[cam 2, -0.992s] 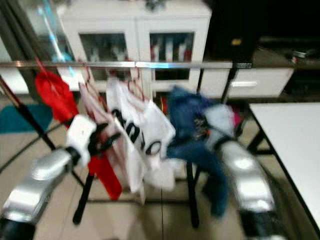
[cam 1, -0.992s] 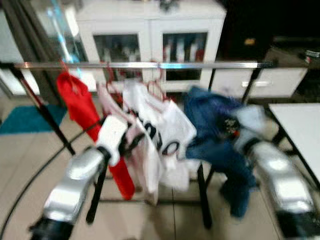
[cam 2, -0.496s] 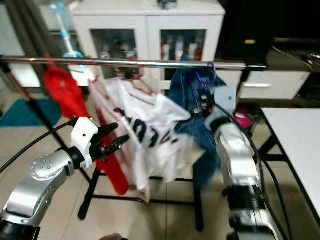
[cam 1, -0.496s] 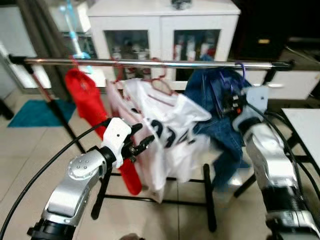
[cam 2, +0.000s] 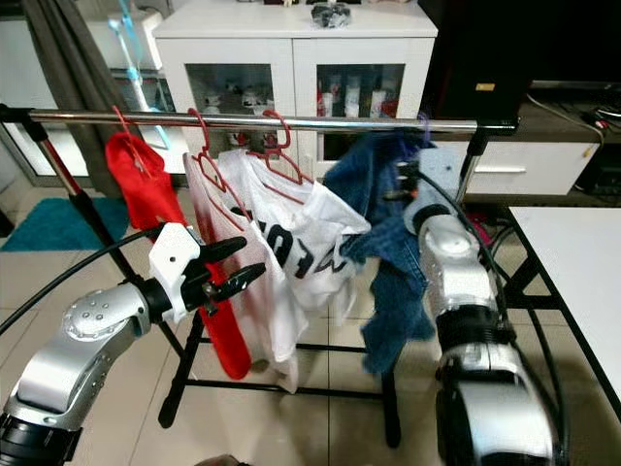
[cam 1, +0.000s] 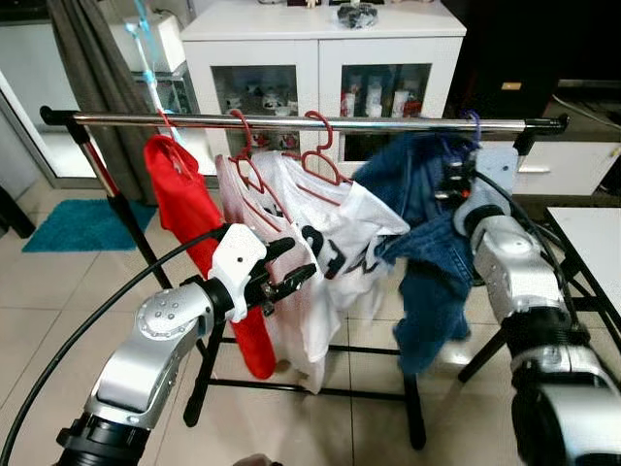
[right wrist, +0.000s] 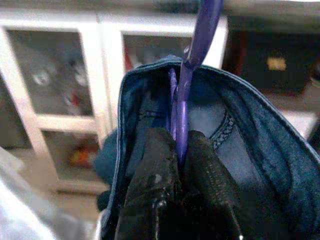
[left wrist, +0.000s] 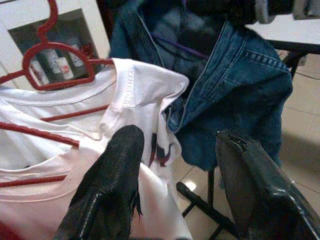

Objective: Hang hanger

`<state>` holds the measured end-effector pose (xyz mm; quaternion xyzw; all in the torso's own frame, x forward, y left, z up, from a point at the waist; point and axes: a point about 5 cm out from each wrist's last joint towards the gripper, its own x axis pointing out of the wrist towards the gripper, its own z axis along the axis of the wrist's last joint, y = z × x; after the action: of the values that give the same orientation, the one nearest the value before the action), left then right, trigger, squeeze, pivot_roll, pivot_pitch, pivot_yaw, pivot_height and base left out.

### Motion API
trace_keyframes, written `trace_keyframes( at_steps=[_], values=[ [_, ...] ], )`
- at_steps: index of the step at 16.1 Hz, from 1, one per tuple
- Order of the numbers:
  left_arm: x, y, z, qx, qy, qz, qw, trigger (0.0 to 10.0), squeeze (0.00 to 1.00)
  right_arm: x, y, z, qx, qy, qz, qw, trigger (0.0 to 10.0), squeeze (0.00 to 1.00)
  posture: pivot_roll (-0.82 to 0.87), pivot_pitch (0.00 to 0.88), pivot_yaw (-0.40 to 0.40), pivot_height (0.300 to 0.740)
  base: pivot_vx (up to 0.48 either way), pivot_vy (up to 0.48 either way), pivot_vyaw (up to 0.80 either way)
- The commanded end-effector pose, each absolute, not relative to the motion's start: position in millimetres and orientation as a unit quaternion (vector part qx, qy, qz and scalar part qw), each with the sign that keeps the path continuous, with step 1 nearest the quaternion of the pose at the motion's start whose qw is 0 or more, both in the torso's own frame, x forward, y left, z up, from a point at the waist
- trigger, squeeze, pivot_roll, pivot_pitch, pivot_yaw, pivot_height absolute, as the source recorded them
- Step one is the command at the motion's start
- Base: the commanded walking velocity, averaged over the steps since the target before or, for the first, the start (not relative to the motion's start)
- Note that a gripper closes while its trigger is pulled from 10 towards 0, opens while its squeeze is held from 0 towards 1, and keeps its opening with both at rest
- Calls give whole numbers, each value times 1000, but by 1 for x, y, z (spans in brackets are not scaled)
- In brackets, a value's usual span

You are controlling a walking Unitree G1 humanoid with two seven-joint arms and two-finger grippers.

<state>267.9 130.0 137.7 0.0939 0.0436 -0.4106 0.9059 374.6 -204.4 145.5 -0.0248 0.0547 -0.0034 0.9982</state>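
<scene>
In the left eye view the right claw is raised just under the clothes rail, near its right end, with the purple hanger hooked at or over the rail and the denim garment draped below; if the hook only rests on the bar's edge, letting go could drop the heavy denim to the floor. The left claw, fingers spread and empty, is held forward at chest height near the white T-shirt. In the left wrist view the spread fingers hover just by the white shirt on its red hanger, and could snag it. In the right wrist view the fingers pinch the purple hanger's neck inside the denim collar.
</scene>
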Motion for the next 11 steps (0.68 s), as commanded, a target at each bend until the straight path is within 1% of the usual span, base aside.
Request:
trace_keyframes(
  at_steps=[1,5,8,9,11],
  values=[
    [271,131,143,106,36,-416,902,10000,0,383,-208,159,-18,41,-14,999,10000,0,-36,0,57,740,0,0,0],
    [266,125,149,99,25,-455,885,10000,0,396,-215,171,-32,59,-22,998,10000,0,-22,0,49,740,0,0,0],
    [264,125,149,100,24,-457,884,10000,0,396,-220,172,-27,53,-35,998,10000,0,-9,0,38,740,0,0,0],
    [264,126,149,100,24,-457,884,10000,0,396,-220,172,-12,37,-30,999,10000,0,-10,0,42,740,0,0,0],
    [264,126,150,99,24,-462,881,10000,0,397,-220,171,-16,36,-30,999,10000,0,-13,0,50,740,0,0,0]
  ],
)
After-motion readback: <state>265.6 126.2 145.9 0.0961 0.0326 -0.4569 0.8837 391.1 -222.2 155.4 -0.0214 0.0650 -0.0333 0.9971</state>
